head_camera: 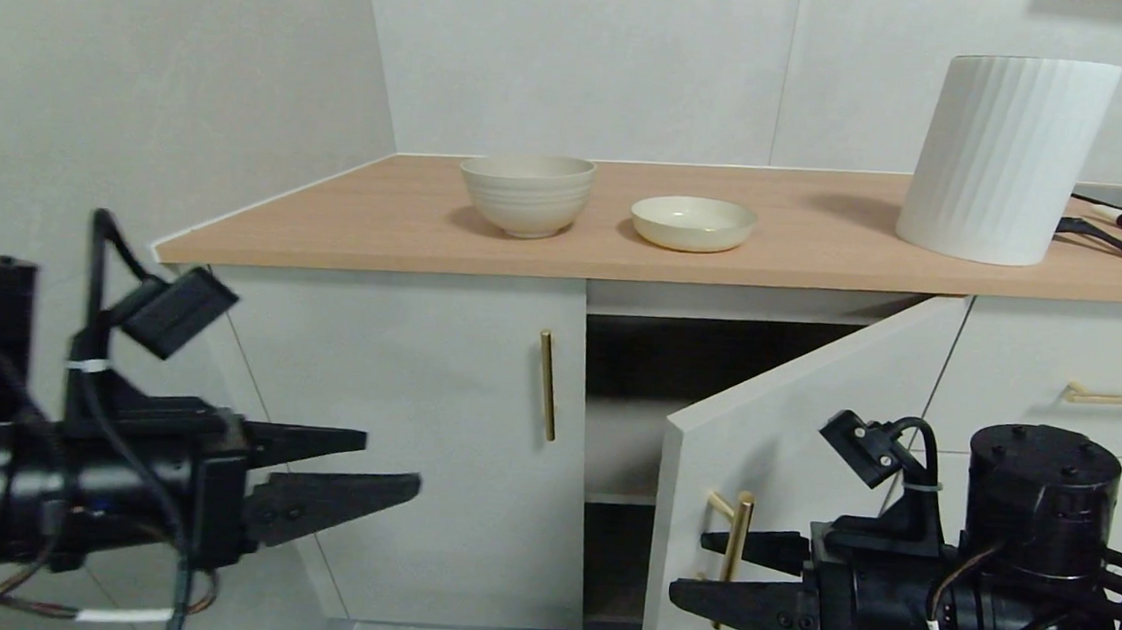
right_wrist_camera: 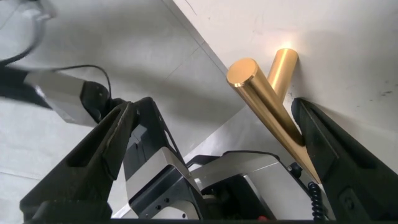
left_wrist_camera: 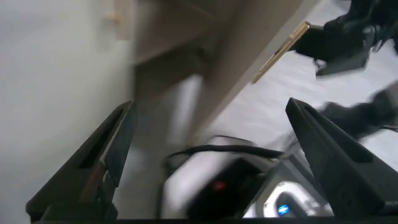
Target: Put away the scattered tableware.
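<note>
The right claw [head_camera: 687, 562], jaws apart astride the brass handle [head_camera: 741, 526], should clamp squarely before swinging the cabinet door [head_camera: 787, 436] wider.

The black pointy left gripper [head_camera: 392, 461] and the black pointy right gripper [head_camera: 687, 563] look alike (a bit like beaks), with tiny screws [head_camera: 782, 618], thin black cables [head_camera: 94, 267] and white ties [head_camera: 88, 364].

Left arm [head_camera: 24, 501] low, under the table's front edge, level, pointing toward robot's right. Left gripper [head_camera: 392, 462] fingers spread wide. Right arm [head_camera: 905, 580] low, level, pointing toward robot's left. Right gripper [head_camera: 687, 564] fingers apart, one above the other.
</note>
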